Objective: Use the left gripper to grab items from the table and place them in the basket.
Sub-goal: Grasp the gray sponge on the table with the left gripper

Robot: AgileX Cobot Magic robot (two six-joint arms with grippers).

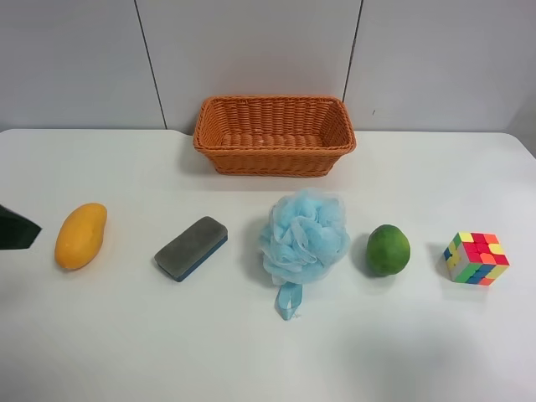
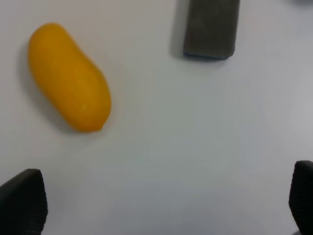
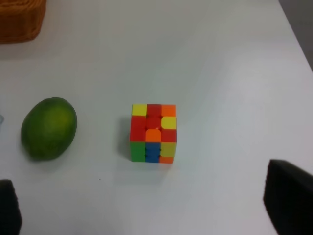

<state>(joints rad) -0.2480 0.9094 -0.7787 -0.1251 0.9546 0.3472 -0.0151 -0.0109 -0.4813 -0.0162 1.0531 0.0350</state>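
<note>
the first pick is barely begun: the left gripper [image 2: 161, 210] hovers, fingers [image 2: 22, 203] wide apart, and should next centre over the eraser and descend.

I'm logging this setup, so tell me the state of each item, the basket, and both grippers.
Basket, upright, empty.
Mango, lying on the table, untouched.
Eraser, grey side up, on the table.
Bath pouf, on the table, loop trailing.
Green fruit, on the table.
Puzzle cube, scrambled, on the table.
Left gripper, open, holding nothing.
Right gripper, open, holding nothing.
</note>
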